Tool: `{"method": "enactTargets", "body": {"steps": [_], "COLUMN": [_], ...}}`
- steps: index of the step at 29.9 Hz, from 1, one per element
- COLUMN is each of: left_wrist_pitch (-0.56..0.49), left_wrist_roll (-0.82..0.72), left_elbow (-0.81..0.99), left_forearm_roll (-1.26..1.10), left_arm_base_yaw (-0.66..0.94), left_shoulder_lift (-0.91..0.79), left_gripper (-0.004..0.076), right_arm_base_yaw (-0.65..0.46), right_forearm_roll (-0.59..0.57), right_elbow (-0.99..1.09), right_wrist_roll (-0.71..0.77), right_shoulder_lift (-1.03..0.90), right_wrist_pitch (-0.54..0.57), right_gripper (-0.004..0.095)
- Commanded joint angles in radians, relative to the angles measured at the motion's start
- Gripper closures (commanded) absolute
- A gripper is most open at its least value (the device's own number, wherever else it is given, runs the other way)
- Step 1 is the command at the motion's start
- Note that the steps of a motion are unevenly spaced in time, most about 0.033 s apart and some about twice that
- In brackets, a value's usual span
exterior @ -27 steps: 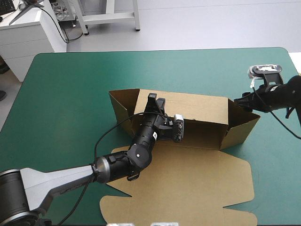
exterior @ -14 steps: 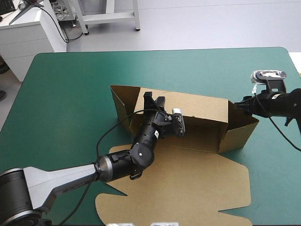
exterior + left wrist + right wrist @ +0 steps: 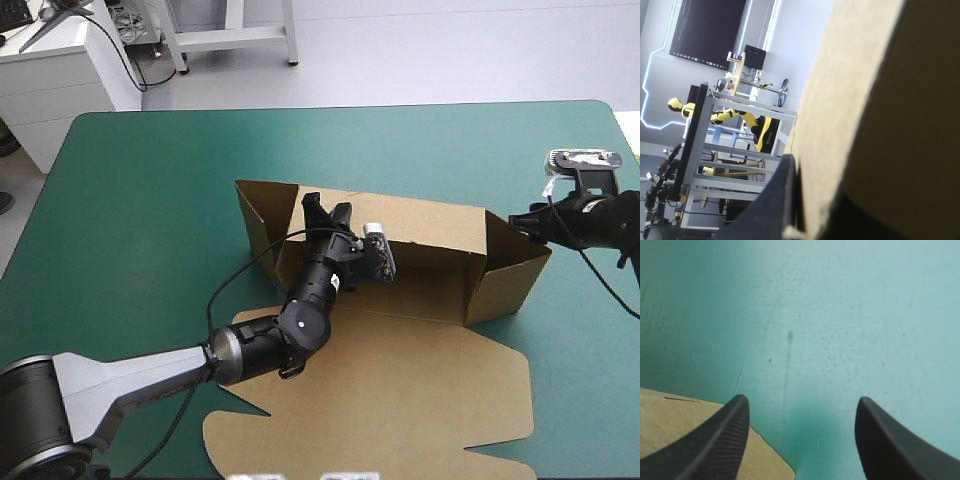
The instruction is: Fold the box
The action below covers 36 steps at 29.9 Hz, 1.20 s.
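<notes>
The left claw (image 3: pixel 327 208) pinches the box (image 3: pixel 430 255) at centre; the right claw (image 3: pixel 801 401), wide at far right, could slip off its end, splaying that wall.

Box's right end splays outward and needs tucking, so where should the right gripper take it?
Probably the right end flap: pinch its top edge from its outer side; it stands upright, thin, and the open right gripper hovers outside it.

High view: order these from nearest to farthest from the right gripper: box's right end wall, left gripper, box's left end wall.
1. Right end wall, beside the right gripper.
2. Left gripper, partway along the box.
3. Left end wall, just beyond the left gripper.
</notes>
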Motion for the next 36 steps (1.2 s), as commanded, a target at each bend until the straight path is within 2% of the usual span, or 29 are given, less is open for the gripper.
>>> {"method": "enactTargets", "body": {"steps": [1,10,18,21,27,32,36], "left_wrist_pitch": [0.016,0.018,0.018,0.018,-0.006,-0.076,-0.076], "left_wrist_roll": [-0.073,-0.075,-0.075,-0.075,-0.063,-0.015,0.053], "left_elbow": [-0.031,-0.065,-0.065,-0.065,-0.065,-0.054,-0.051], "left_forearm_roll": [-0.048,-0.048,-0.052,-0.052,-0.052,-0.052,-0.087], "left_arm_base_yaw": [0.005,0.005,0.005,0.005,0.005,0.005,0.005], "left_shoulder_lift": [-0.030,-0.030,-0.030,-0.030,-0.028,-0.020,-0.002], "left_gripper": [0.0732,0.0732,0.0732,0.0732,0.0732,0.0732,0.0732], "right_arm_base_yaw": [0.000,0.000,0.000,0.000,0.000,0.000,0.000], "right_forearm_roll": [0.014,0.048,0.174,0.241,0.294,0.367,0.443], "right_elbow": [-0.036,-0.203,-0.143,-0.059,0.099,0.230,0.331], "right_wrist_roll": [0.012,0.012,-0.092,-0.136,-0.210,-0.305,-0.400], "right_shoulder_lift": [-0.015,0.111,0.098,0.055,-0.056,-0.136,-0.201], "right_wrist_pitch": [-0.047,0.097,0.143,0.112,0.030,-0.045,-0.114], "right_gripper": [0.0331,0.0331,0.0331,0.0331,0.0331,0.0331,0.0331]}}
